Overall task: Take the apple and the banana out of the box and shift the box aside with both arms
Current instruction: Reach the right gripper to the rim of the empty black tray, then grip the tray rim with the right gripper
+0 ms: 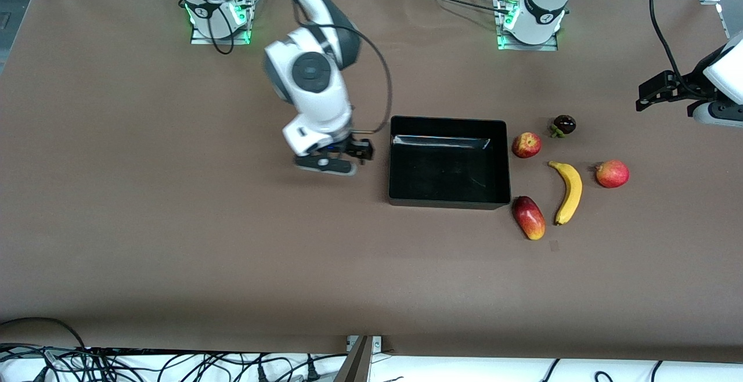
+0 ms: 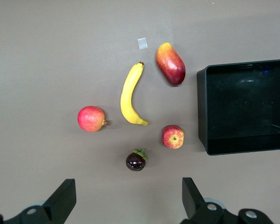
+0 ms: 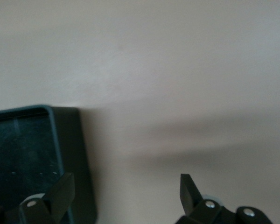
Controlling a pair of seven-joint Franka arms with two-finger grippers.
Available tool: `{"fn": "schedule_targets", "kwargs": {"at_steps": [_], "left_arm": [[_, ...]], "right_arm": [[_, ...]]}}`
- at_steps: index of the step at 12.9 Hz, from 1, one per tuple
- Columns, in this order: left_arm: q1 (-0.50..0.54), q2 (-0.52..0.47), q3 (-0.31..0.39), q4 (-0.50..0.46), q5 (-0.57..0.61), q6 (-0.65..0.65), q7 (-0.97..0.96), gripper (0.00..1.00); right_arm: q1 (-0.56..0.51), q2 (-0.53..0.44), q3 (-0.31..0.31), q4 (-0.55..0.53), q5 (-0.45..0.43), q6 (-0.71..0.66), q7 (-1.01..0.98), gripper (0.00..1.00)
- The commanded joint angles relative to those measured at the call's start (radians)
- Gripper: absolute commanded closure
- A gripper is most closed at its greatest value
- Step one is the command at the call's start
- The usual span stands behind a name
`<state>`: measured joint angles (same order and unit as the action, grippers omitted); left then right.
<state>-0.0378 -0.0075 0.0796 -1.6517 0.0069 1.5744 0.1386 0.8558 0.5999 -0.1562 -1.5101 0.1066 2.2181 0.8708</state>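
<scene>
One box (image 1: 448, 161), one banana (image 1: 569, 191), one apple (image 1: 526, 144), three other fruits, two arms.

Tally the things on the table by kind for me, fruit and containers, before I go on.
Banana: 1
Small streaked apple: 1
Round red fruit: 1
Oblong red-yellow fruit: 1
Dark purple fruit: 1
Black box: 1, nothing in it
Total: 6 things, 5 of them fruit, all lying on the table beside the box toward the left arm's end.

An empty, glossy black rectangular plastic bin (image 1: 448, 161) sits open-topped mid-table. Beside it, toward the left arm's end, lie a small streaked red apple (image 1: 526, 144) and a curved yellow banana (image 1: 568, 191).
</scene>
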Motion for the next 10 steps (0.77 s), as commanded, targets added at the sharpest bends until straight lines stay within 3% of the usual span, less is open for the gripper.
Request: {"fn": "schedule_targets", "kwargs": {"at_steps": [1,5,6,7,10], "left_arm": [[0.013,-0.019,-0.001,-0.025,0.021,0.009,-0.007,0.00],[0.029,-0.022,0.000,-0.034,0.021,0.010,-0.007,0.00],[0.029,-0.022,0.000,-0.034,0.021,0.010,-0.007,0.00],[0.030,-0.025,0.000,-0.036,0.021,0.009,-0.007,0.00],[0.045,-0.029,0.000,-0.033,0.021,-0.002,-0.010,0.00]], "right_arm": [[0.072,0.084,-0.016,0.066,-0.002,0.051,0.098,0.00],[0.124,0.167,-0.017,0.094,-0.013,0.084,0.126,0.01],[0.132,0.184,-0.017,0.094,-0.025,0.086,0.123,0.09],[0.134,0.190,-0.016,0.094,-0.033,0.086,0.116,0.25],[0.134,0.192,-0.016,0.094,-0.050,0.081,0.042,0.87]]}}
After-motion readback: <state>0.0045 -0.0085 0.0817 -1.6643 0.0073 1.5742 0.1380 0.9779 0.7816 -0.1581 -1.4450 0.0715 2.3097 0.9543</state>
